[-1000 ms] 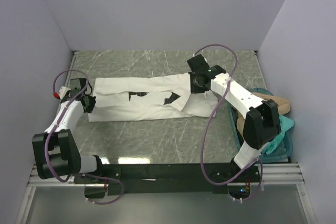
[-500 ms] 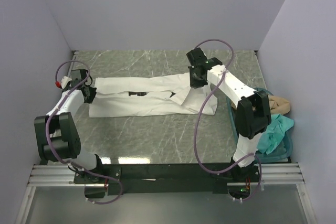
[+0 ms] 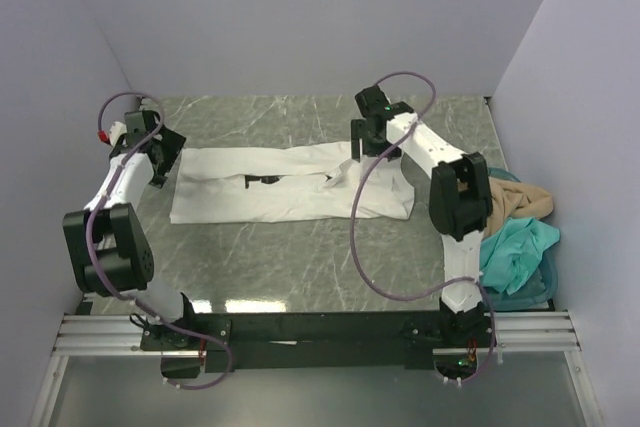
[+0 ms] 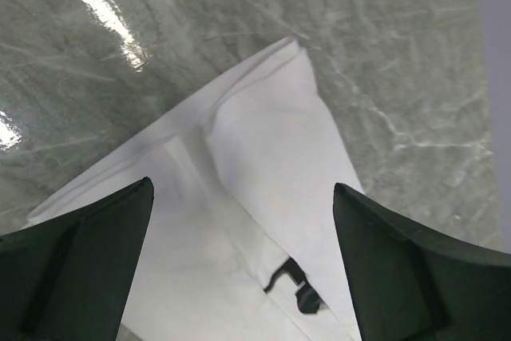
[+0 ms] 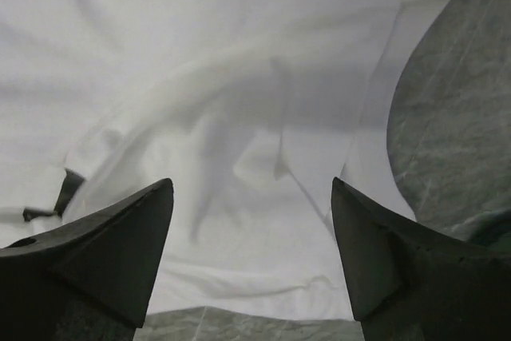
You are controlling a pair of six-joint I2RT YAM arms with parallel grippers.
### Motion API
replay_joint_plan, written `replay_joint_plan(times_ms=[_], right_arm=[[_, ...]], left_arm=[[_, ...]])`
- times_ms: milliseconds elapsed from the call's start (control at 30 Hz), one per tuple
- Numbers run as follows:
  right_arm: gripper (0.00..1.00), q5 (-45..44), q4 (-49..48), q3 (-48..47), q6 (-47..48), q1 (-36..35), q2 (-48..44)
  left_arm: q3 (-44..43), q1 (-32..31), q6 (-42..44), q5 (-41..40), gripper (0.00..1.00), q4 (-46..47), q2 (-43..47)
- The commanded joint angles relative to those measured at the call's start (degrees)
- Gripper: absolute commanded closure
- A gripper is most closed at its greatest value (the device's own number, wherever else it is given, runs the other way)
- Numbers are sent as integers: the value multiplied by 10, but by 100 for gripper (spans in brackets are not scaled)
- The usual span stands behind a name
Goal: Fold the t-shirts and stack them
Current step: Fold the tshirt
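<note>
White t-shirt lay as a long band, its axis running left to right across the marble table.
Left gripper hung over its left end and right gripper over its right part, so neither was nearer. Both stood wide apart, holding nothing. Tan t-shirt and teal t-shirt sat bunched together in the basket.
</note>
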State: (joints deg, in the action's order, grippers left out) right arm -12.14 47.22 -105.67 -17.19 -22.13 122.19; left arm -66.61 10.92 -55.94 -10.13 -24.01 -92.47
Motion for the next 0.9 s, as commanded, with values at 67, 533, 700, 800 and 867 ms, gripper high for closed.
replay_joint_plan(times_ms=[67, 533, 700, 800, 867], right_arm=[[13, 75, -101, 188, -13, -2, -207], [11, 96, -182, 465, -103, -20, -336], [11, 93, -184, 449, -114, -13, -274], [11, 105, -194, 427, -97, 11, -235], [11, 120, -201, 411, -86, 23, -201]], left_arm=[[43, 2, 18, 59, 1, 23, 106], [-53, -92, 86, 121, 1, 74, 6], [-157, -93, 109, 129, 1, 47, -136], [-177, -94, 114, 128, 1, 18, -187], [-159, -94, 112, 143, 0, 21, -192]])
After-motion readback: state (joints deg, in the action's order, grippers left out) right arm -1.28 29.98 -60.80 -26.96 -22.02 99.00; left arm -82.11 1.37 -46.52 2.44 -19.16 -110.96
